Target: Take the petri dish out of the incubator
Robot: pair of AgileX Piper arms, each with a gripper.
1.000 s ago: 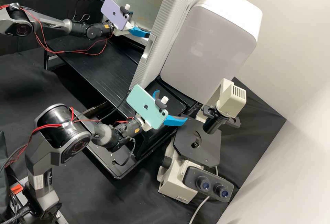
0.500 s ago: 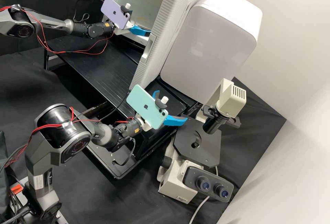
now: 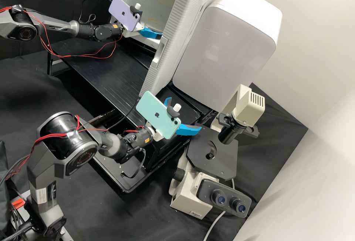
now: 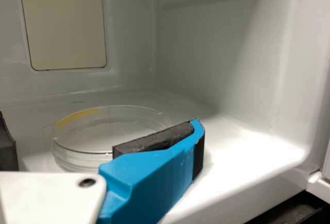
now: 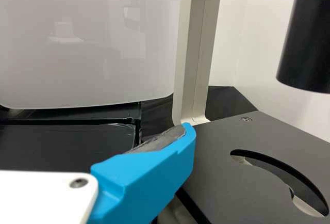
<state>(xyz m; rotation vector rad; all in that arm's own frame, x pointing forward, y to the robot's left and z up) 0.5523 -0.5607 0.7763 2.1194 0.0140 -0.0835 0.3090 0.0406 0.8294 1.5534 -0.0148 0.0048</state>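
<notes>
Petri dish (image 4: 98, 131) on the incubator (image 4: 232, 53) floor, with the left tool (image 3: 151, 33) beside it.
We saw the clear dish lying flat on the white floor inside the open incubator, a yellow strip along its far rim. The left tool sat inside the chamber with its fingers (image 4: 154, 182) spread, one blue finger in front of the dish's near rim; we could not tell whether it touched. The right tool (image 3: 190, 129) hung by the black stage of the microscope (image 3: 210, 182), next to the counter (image 3: 111, 74); we could not tell whether it was spread or pressed together.
</notes>
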